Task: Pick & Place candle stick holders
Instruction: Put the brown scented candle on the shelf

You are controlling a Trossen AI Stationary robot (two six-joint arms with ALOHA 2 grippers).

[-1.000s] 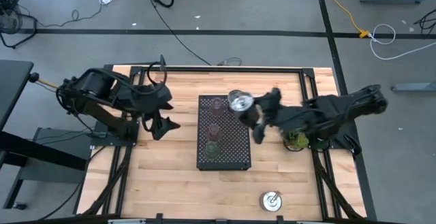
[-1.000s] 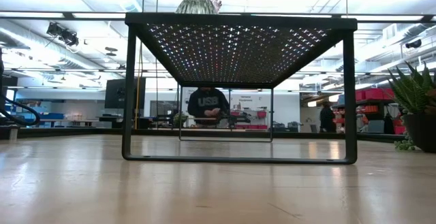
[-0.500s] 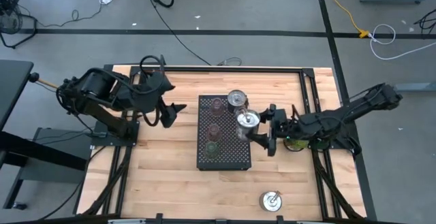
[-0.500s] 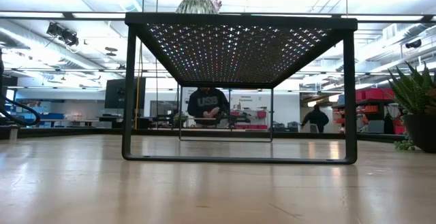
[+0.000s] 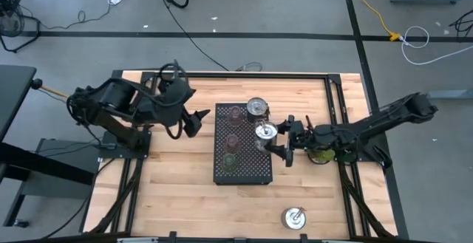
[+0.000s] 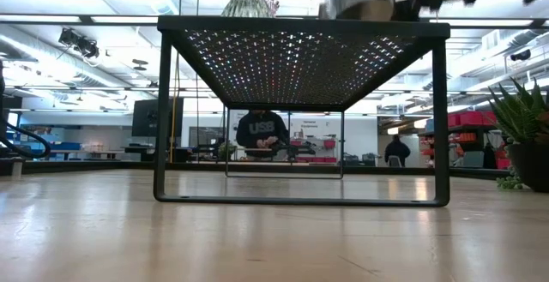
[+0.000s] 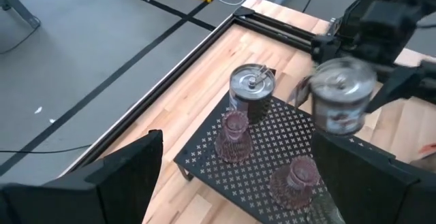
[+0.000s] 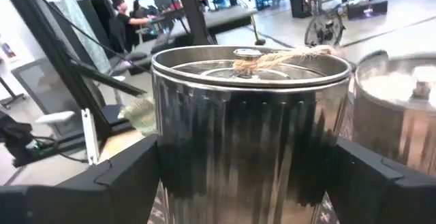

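A black perforated tray (image 5: pixel 247 170) stands at the table's middle. On it are a shiny silver candle stick holder (image 5: pixel 256 108) at the far right corner and three small glass ones (image 5: pixel 236 114), (image 5: pixel 232 141), (image 5: pixel 230 160) in a row. My right gripper (image 5: pixel 276 137) is shut on a second silver holder (image 5: pixel 266 132) over the tray's right side. A third silver holder (image 5: pixel 294 217) rests on its disc base near the table's front edge. My left gripper (image 5: pixel 198 120) hangs open beside the tray's left edge, holding nothing. My right gripper pinches the silver holder's ribbed round body (image 8: pixel 204 149) between its two fingers (image 8: pixel 116 183), one on each side. The fingers come level from the table's right side. The holder stands upright just over the tray's top (image 6: pixel 377 27); whether it touches the tray I cannot tell.
A small green potted plant (image 5: pixel 321 154) stands at the table's right edge, under my right arm. Bare wood lies left of the tray and along the front. Beyond the table, a person (image 6: pixel 262 132) sits in the room.
My right gripper has come down with the silver holder, from high over the tray's far right corner to just above its right side, tipping from a downward slant to nearly level. My left gripper has swung toward the tray and the far edge.
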